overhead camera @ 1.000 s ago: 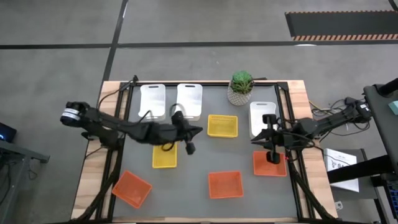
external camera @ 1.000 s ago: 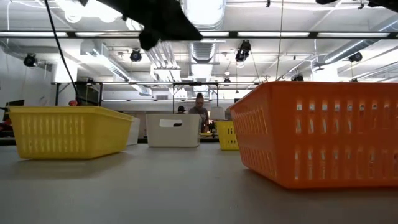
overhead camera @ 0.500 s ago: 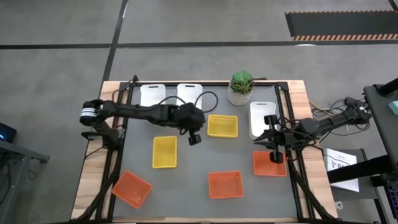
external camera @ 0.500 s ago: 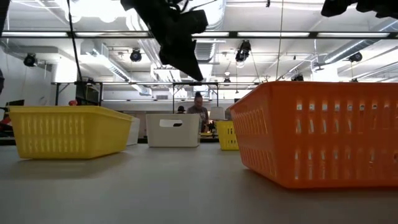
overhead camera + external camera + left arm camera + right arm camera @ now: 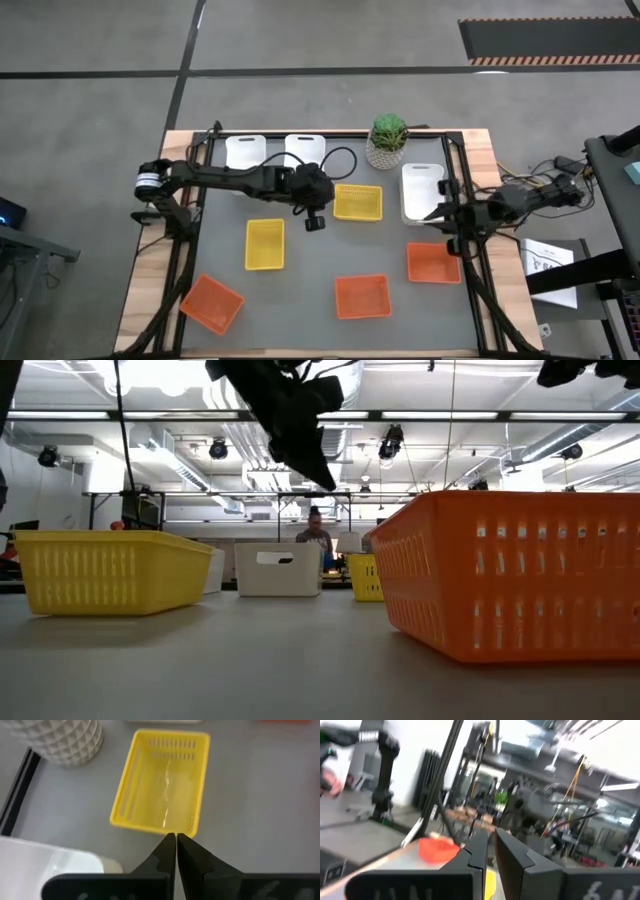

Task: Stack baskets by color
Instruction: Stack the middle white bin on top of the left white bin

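Grey worktop (image 5: 320,255) carries the baskets all lying single and apart, none stacked. Left end effector (image 5: 314,222) hovers closed and empty beside the far yellow basket (image 5: 357,202); it must open before taking the rim. Right end effector (image 5: 452,223), nearly closed and empty, waits between a white basket (image 5: 420,190) and an orange basket (image 5: 433,262)

Left claw (image 5: 176,838) fingers pressed together, empty, tips just short of the near end of a shallow rectangular yellow plastic basket (image 5: 162,782) on the grey counter (image 5: 260,805). White faceted plant pot (image 5: 60,740) and glossy white plastic basket corner (image 5: 45,862) nearby.
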### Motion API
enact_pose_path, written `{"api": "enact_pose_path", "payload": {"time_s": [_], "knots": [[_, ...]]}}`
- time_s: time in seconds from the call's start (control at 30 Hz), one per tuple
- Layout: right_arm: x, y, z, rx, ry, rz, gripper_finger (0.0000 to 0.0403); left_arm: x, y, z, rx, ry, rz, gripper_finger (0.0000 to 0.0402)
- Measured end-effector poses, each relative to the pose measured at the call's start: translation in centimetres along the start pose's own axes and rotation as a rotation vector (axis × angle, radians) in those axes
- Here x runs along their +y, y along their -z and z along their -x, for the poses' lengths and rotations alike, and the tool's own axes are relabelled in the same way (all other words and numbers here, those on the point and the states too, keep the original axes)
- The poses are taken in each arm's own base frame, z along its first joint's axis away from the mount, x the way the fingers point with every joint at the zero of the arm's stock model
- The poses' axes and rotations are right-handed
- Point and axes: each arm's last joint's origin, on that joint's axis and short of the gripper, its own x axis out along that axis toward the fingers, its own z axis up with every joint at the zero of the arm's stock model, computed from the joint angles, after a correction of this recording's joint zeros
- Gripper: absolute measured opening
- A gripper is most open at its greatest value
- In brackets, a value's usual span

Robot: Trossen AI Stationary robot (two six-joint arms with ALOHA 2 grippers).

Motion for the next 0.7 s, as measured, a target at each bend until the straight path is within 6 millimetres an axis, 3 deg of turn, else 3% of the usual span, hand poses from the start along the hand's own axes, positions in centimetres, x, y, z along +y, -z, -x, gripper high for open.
{"api": "enact_pose_path", "payload": {"time_s": [0.33,0.7], "knots": [[-0.2,-0.2,1.3,-0.015,0.005,-0.001,0.0027,0.0,-0.3,0.1,-0.025,0.014,0.000,0.0016],[-0.1,-0.1,1.7,-0.008,0.001,-0.014,0.0027,0.8,1.1,-0.1,0.089,-0.103,-0.089,0.0147]]}}
